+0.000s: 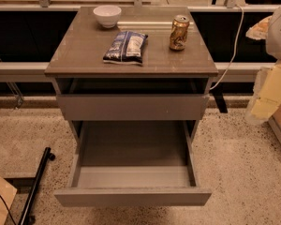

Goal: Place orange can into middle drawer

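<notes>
Orange can: the orange can is standing upright on the cabinet top, right of centre in the upper part of the frame, and it is touching nothing else.
Middle drawer: the middle drawer is sitting pulled far out in the lower centre of the frame, showing a bare grey floor with nothing lying in it.
Upper drawer: the upper drawer is showing only its plain front panel, in the middle of the frame, between the can and the open drawer.
Neighbours: a snack bag is lying flat left of the can, near but apart. A white bowl is resting towards the upper left of the top.
Gripper: the gripper is partly appearing at the right edge of the frame, and it is fully open. The can is plainly not in its grasp.
Step in hand: judging by the open drawer and the untouched can, the task is sitting at its start, with the reach for the can not yet begun.
Next move: it is calling for an approach to the can from the free right side or from above, a firm grip around its body, then a lift and a carry forward past the upper panel and down onto the drawer floor.
Risk: the slim can is likely to tip if it is nudged off centre.
</notes>
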`<control>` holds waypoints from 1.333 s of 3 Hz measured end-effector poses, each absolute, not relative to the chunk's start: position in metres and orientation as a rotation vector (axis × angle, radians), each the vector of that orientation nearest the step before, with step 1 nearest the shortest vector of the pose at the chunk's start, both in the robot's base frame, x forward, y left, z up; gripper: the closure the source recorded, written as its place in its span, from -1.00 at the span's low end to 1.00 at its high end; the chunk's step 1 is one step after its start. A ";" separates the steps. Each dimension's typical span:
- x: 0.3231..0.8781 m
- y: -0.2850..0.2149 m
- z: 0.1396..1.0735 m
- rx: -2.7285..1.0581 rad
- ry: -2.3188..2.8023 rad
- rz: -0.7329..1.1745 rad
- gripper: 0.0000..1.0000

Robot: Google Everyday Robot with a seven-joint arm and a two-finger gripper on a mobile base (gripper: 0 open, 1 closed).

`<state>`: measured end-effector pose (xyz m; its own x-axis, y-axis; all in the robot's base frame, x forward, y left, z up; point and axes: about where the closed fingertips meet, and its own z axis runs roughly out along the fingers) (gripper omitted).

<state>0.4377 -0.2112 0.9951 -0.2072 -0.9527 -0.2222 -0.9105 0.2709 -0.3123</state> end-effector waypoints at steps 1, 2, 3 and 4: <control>0.438 -0.211 0.995 -1.692 2.181 -0.159 -1.00; 0.471 -0.207 0.994 -1.649 2.143 -0.182 -1.00; 0.474 -0.206 0.994 -1.641 2.134 -0.187 -1.00; 0.493 -0.203 0.985 -1.487 2.173 -0.149 -1.00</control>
